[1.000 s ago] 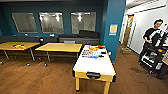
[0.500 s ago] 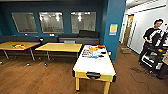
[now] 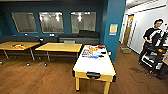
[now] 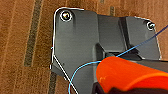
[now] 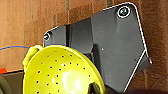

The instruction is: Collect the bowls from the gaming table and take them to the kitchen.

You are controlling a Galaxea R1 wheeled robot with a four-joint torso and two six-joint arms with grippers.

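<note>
Ahead, beyond the gaming table [image 3: 94, 65], we note a person [image 3: 151, 40] standing, while the orange-red bowl [image 4: 130, 75] shows at the left wrist, the yellow-green bowl [image 5: 61, 71] at the right; finger positions cannot be told.

Both wrists over wood floor

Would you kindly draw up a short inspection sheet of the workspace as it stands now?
Surface: gaming table, white top, near half bare.
Job's things: orange-red bowl close to the left wrist camera; yellow-green bowl, perforated, close to the right wrist camera.
Clutter: coloured items at the table's far end.
Grippers: fingers not discernible.
Cables: thin blue cable by the left wrist.
Surroundings: wooden floor, two yellow tables, person at right.
</note>
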